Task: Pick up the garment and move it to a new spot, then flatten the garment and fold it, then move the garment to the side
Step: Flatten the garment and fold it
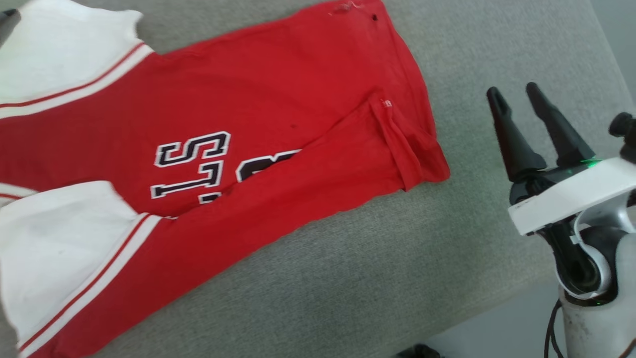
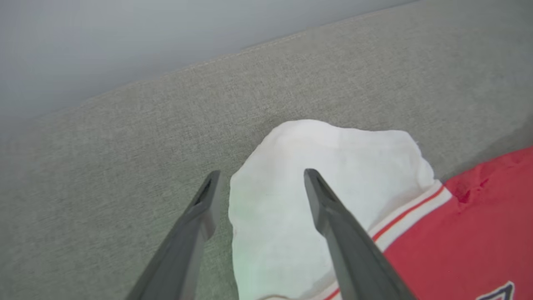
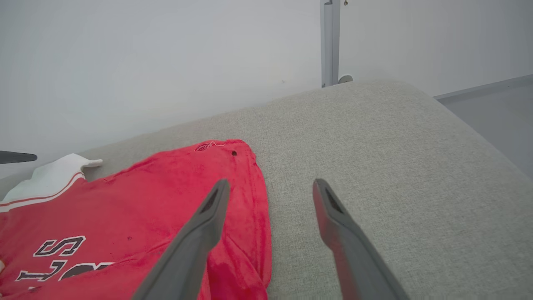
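The red jersey (image 1: 278,99) lies spread on the grey upholstered bench (image 1: 447,44). It fills the left and centre of the head view, with its lower side folded over part of the black lettering (image 1: 191,149).

Right tool (image 1: 513,90): fingers wide apart, holding nothing, at the right of the frame, clear of the hem.

Left tool (image 2: 262,173): fingers wide apart, holding nothing, framing a white sleeve (image 2: 354,154) at the centre of the left wrist view

Grey woven upholstery (image 1: 348,278) before a pale wall (image 3: 166,62)

The padded surface is seen to be rounded at its far edge, where a thin grey upright post (image 3: 330,41) is set against the wall. Pale floor (image 1: 497,328) is seen below the near edge, and a small dark object (image 1: 417,351) is cut off there.
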You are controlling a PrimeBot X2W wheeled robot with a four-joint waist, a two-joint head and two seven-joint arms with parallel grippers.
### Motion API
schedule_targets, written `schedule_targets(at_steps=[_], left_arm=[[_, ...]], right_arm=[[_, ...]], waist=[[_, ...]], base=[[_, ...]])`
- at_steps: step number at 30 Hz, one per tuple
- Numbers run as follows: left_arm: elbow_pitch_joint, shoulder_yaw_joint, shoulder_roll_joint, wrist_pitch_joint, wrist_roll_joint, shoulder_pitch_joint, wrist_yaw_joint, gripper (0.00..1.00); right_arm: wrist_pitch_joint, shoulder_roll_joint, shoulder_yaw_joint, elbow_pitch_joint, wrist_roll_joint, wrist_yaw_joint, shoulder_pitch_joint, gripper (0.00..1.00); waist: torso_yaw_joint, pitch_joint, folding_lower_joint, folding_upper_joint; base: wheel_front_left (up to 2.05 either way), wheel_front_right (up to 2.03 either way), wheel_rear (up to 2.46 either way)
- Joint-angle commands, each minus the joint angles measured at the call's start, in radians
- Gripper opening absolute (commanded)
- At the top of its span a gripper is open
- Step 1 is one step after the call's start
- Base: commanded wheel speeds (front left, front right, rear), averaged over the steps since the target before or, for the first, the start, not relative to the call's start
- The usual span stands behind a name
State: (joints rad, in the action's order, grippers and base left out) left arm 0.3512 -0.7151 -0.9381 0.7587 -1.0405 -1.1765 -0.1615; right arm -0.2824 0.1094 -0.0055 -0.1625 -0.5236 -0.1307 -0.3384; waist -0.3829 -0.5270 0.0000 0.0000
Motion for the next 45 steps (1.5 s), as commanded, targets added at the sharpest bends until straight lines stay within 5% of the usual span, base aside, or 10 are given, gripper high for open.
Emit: schedule_targets(at_steps=[1,10,11,25,36,38,45], left_arm=[[0.020,-0.003,0.004,0.009,0.008,-0.014,0.007,1.00],[0.238,-0.083,0.083,0.092,0.054,-0.051,0.014,1.00],[0.282,-0.104,0.107,0.118,0.055,-0.046,0.018,0.00],[0.406,-0.140,0.303,0.077,0.083,-0.187,0.111,0.00],[0.490,-0.155,0.385,0.020,0.094,-0.232,0.169,0.00],[0.502,-0.154,0.394,0.001,0.095,-0.236,0.178,0.00],[0.514,-0.148,0.403,-0.028,0.089,-0.264,0.216,0.00]], right_arm=[[0.007,-0.005,0.004,0.002,-0.006,0.000,-0.014,1.00],[-0.060,0.019,0.057,0.053,-0.024,0.000,-0.085,1.00],[-0.101,0.036,0.069,0.077,-0.011,0.000,-0.123,1.00],[-0.355,0.103,0.163,0.446,-0.021,0.000,-0.581,1.00],[-0.544,0.125,0.326,0.795,-0.039,0.000,-0.773,0.99],[-0.592,0.131,0.366,0.830,-0.056,0.000,-0.784,0.00],[-0.571,0.189,0.402,0.822,-0.118,0.000,-0.818,0.00]], waist=[[-0.026,-0.027,0.0000,0.0000],[-0.028,-0.079,0.0000,0.0000],[-0.022,-0.090,0.0000,0.0000],[0.103,-0.148,0.0000,0.0000],[0.158,-0.162,0.0000,0.0000],[0.164,-0.159,0.0000,0.0000],[0.193,-0.119,0.0000,0.0000]], base=[[0.00,0.00,0.00],[0.00,0.00,0.00],[0.00,0.00,0.00],[0.00,0.00,0.00],[0.00,0.00,0.00],[0.00,0.00,0.00],[0.00,0.00,0.00]])
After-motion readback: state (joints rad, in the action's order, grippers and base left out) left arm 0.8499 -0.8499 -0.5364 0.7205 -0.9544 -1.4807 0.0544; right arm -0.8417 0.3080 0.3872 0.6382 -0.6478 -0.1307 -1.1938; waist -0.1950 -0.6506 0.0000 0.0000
